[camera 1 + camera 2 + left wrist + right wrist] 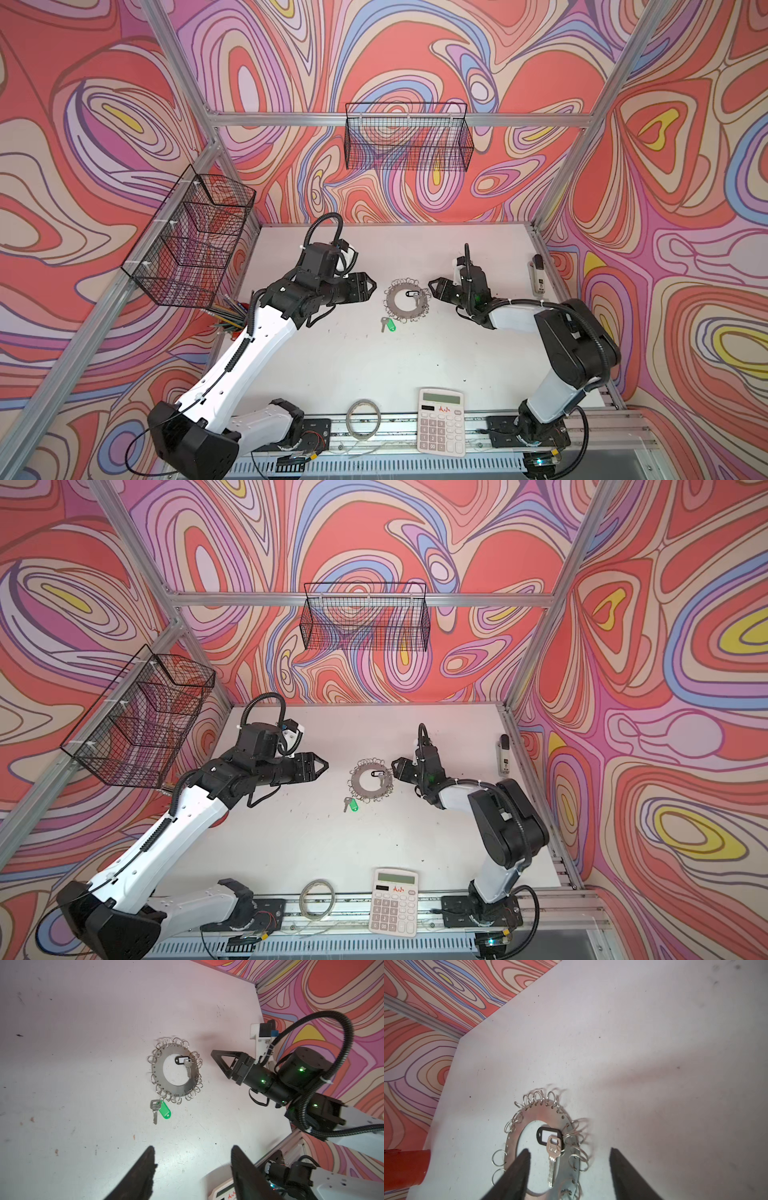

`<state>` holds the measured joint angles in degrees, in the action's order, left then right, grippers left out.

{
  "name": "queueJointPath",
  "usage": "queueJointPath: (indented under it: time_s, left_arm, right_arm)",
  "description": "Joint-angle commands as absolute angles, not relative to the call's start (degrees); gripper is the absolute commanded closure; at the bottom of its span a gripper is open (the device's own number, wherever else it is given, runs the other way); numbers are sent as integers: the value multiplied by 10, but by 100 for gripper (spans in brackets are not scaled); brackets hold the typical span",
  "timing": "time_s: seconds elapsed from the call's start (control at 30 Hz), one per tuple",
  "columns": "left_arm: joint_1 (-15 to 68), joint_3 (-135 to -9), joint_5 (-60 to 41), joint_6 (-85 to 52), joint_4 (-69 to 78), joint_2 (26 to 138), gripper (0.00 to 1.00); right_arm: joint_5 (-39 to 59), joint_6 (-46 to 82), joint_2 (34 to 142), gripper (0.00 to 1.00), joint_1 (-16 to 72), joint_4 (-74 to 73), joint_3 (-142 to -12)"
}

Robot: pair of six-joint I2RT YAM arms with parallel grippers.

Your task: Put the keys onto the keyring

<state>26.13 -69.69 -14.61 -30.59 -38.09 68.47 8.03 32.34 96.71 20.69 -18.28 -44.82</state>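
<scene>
Flanking the keyring at the middle of the worktop, your left gripper and right gripper gape empty; black-tag key lies in its hole, shaft toward the near edge, closer to the right; green-tag key at its near rim.

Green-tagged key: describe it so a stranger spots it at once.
On the white table, find the silver keyring near the middle. The green-tagged key lies outside its near edge; the bright oval tag distinguishes it from the black-tagged key in the hole.
</scene>
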Motion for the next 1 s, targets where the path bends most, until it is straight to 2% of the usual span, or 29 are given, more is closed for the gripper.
queueJointPath:
  time_s: [0.0, 0.07, 0.13, 0.2, 0.27, 0.37, 0.4, 0.5, 0.57, 0.63, 0.87, 0.97]
  left_arm:
    - [254, -701, -37, -259, -377, 690, 7]
    - [247, -676, 10, -239, -339, 690, 1]
    - [242, -636, 60, -207, -277, 680, 0]
    - [242, -562, 128, -163, -175, 652, 0]
    - [232, -462, 162, -104, -14, 615, 0]
    - [201, -361, 153, -50, 123, 595, 0]
    - [200, -342, 164, -34, 145, 595, 0]
    - [184, -269, 172, -7, 204, 588, 0]
    - [166, -219, 191, 10, 273, 596, 0]
    - [138, -199, 182, 9, 311, 628, 0]
    - [87, -173, 149, 30, 491, 769, 0]
    - [55, -159, 126, 10, 560, 813, 0]
  right_arm:
    - [8, 269, 926, 17, 205, -112, -476]
    - [-21, 235, 897, 11, 205, -88, -492]
    - [-69, 197, 862, 2, 204, -63, -510]
    - [-147, 161, 817, 2, 203, -67, -510]
    - [-219, 95, 755, 2, 198, -145, -465]
    - [-249, -79, 706, 2, 194, -307, -374]
    - [-257, -111, 704, 2, 193, -316, -365]
    - [-243, -66, 691, 2, 152, -289, -335]
    - [-194, -21, 668, 2, 116, -380, -250]
    - [-167, 1, 685, 2, 90, -449, -208]
    - [-166, -7, 867, 2, 71, -679, -160]
    - [-152, 11, 912, 2, 53, -698, -166]
